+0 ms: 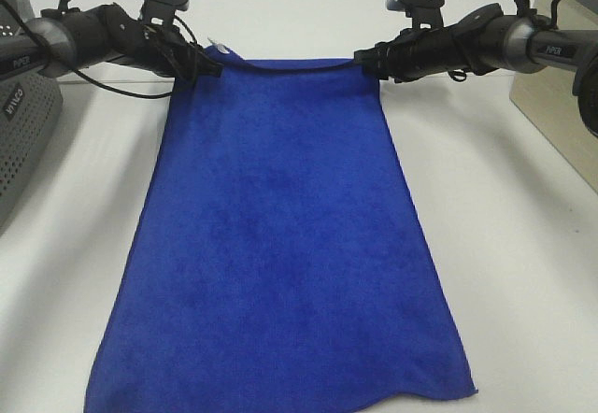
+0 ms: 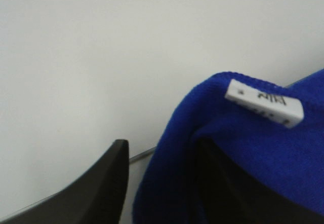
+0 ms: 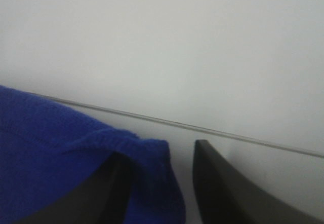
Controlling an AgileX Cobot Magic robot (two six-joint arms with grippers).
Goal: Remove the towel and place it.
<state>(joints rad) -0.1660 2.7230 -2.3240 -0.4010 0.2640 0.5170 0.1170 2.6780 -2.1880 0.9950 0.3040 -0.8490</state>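
— Nearest the lens, what fills the lower middle of the overhead frame?

— One large rectangular royal-blue plush towel (image 1: pixel 280 245), spread flat on the white table (image 1: pixel 523 273). Its near edge runs along the bottom of the frame and its far edge sits in the upper middle, between the two black arms.

— Anything else big?

— At the left edge, a grey perforated basket (image 1: pixel 23 142); at the right edge, a pale wooden box (image 1: pixel 561 114).

— And the arms?

— The left gripper (image 1: pixel 210 61) is at the towel's far left corner and the right gripper (image 1: pixel 364 63) at its far right corner. In both wrist views the fingers stand apart: one dark finger (image 2: pixel 86 193) is bare over the table, while the cloth corner drapes over the other. The right finger (image 3: pixel 223 188) likewise stands clear of the fabric. Both grips are released, not clenched.

— Smallest thing?

— A small white label (image 2: pixel 264 102) sewn at the left corner, lying on the blue pile.
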